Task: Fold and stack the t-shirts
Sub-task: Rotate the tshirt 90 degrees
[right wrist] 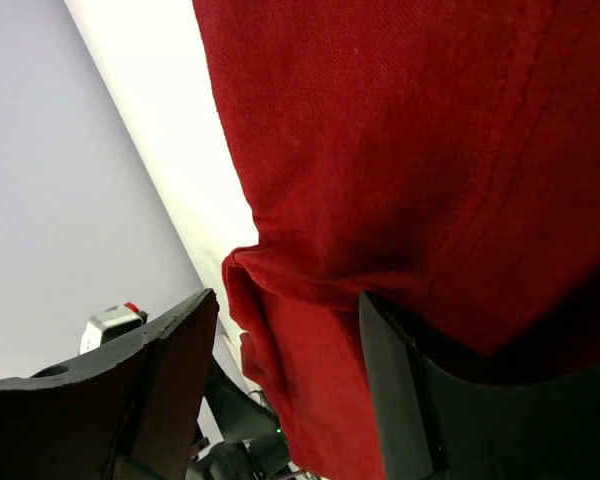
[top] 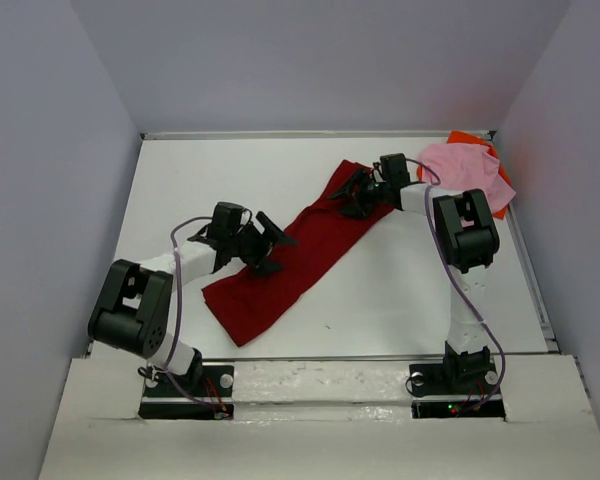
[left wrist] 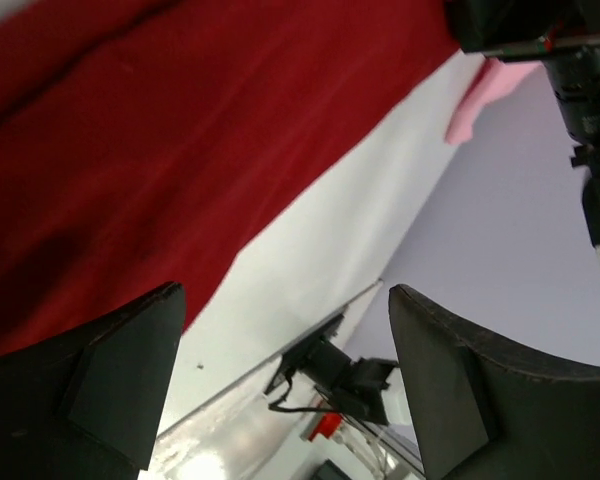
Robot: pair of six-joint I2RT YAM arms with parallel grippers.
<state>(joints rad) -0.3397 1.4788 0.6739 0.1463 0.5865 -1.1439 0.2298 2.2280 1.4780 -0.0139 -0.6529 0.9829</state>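
On the white table (top: 400,290) the dark red t-shirt (top: 315,245) lies folded into a long narrow strip. It runs on a diagonal from the near left part of the table toward the far middle. The left gripper (top: 280,255) hangs over the nearer half of this strip, close to its left edge. Its fingers (left wrist: 120,380) stand wide apart, and between them I see only the bare table and the border of the red cloth, so they hold nothing. The right gripper (top: 345,200) is at the far end of the same strip. Its fingers (right wrist: 170,380) are also apart, a little less wide, and a small folded edge of the red cloth shows in the gap between them. They do not seem to press on it. In the far right corner the light pink t-shirt (top: 460,165) lies in a loose heap on top of the bright orange t-shirt (top: 468,138). Only the border of the orange one shows around the pink. Both are well apart from the red strip.
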